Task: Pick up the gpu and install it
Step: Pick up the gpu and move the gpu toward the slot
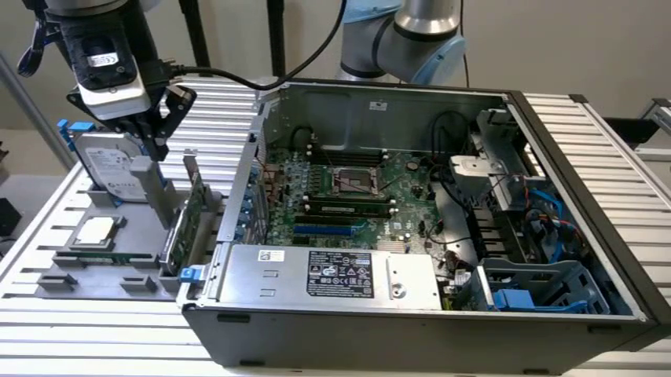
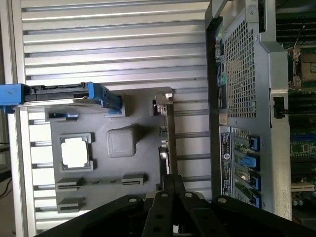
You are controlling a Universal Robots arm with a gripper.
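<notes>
hovering above the upright gpu (image 2: 165,138) in its grey tray (image 2: 138,165), gripper (image 2: 173,178) pinched closed

The arm (image 1: 100,47) above the hand (image 1: 157,149) is cut off by the top edge of the exterior view. A corner of the hard drive (image 1: 110,169) is hidden behind the hand. In the wrist view, the end of the gpu (image 2: 166,133) nearest the hand is covered by it, and the card is seen edge-on, so its face cannot be made out. The computer case (image 2: 247,74) beside the hand is cut off by the picture's edge. The words on the sticker (image 1: 341,275) are too small to be read.
</notes>
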